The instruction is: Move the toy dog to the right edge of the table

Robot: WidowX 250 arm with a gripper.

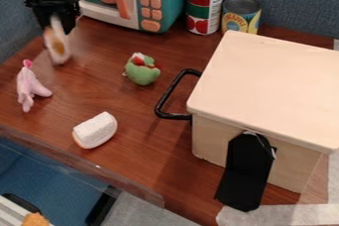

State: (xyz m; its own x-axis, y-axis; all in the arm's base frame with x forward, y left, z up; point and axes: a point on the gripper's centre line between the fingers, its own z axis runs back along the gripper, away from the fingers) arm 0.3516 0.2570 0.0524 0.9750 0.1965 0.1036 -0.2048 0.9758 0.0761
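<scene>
The black gripper (54, 18) is at the upper left of the camera view, left of the toy microwave. It is shut on a long white toy with an orange-brown patch, apparently the toy dog (57, 46), which hangs down below it. The toy is blurred, so its details are hard to make out, and I cannot tell whether its lower end touches the table (142, 138).
A pink toy (29, 87) lies at the left, a green toy (141, 70) near the middle, a white block (95, 130) nearer the front. The microwave (155, 2) and two cans (204, 6) stand behind. A large lidded box (271, 84) with a black handle occupies the right.
</scene>
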